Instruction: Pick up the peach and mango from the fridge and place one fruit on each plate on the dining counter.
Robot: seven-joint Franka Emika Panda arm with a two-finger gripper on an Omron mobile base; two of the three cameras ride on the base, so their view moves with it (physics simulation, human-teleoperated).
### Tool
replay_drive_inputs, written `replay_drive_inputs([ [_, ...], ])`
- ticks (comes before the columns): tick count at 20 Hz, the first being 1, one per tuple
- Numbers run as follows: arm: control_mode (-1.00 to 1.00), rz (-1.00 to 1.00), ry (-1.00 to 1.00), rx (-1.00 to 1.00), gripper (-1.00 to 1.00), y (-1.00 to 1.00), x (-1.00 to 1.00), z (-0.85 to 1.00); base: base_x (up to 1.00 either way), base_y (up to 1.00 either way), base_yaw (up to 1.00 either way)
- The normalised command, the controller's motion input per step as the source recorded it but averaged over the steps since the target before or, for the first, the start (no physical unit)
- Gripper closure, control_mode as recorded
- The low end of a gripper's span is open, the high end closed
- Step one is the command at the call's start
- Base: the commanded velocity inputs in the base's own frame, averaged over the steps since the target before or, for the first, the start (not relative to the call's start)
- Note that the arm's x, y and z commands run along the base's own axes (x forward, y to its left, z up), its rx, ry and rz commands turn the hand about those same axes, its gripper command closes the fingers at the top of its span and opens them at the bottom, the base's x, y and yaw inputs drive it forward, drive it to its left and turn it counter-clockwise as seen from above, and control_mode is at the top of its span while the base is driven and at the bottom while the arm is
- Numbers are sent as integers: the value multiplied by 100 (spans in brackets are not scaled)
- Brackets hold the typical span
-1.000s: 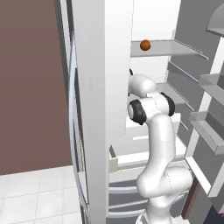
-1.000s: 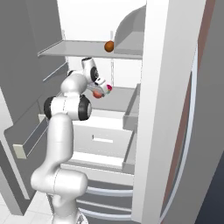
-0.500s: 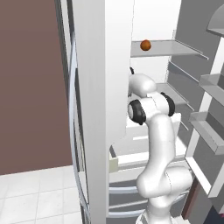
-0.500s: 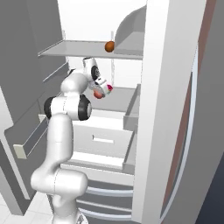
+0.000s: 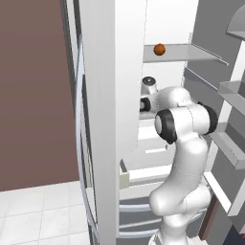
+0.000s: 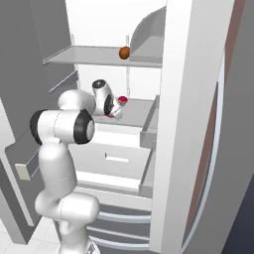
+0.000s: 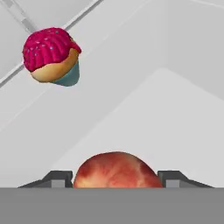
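Note:
Inside the open fridge [image 5: 103, 95], my gripper [image 7: 114, 178] is shut on a red-and-yellow mottled fruit, the mango [image 7: 116, 168], which fills the space between both fingertips [image 7: 60, 178] just above the white middle shelf [image 6: 136, 110]. From the right base view the gripper [image 6: 113, 112] reaches in over that shelf. A small round orange fruit, the peach [image 6: 124, 52], rests on the upper glass shelf [image 5: 177, 52], above and beyond my hand; in the left base view the peach [image 5: 159, 49] is near that shelf's left end. The plates and the dining counter are out of view.
A cupcake [image 7: 52, 56] with pink frosting stands on the same shelf just beyond the held fruit, seen as the cupcake [image 6: 122, 100] by my hand. Wide drawers [image 6: 116, 158] sit below. Door shelves [image 5: 229, 143] flank the arm on the right.
The jaws have closed in onto the mottled fruit. The arm has moved to a new pose; both base views have hardly shifted.

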Motion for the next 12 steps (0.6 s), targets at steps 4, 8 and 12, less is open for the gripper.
replay_drive_inputs([
  [4, -100, 0, 0, 19, 100, -19, -100, 74, 0, 0, 0],
  [8, -100, -1, 23, 3, 100, 0, -100, 100, 0, 0, 0],
  [12, -100, -1, 35, 0, 100, 0, -100, 94, 0, 0, 0],
])
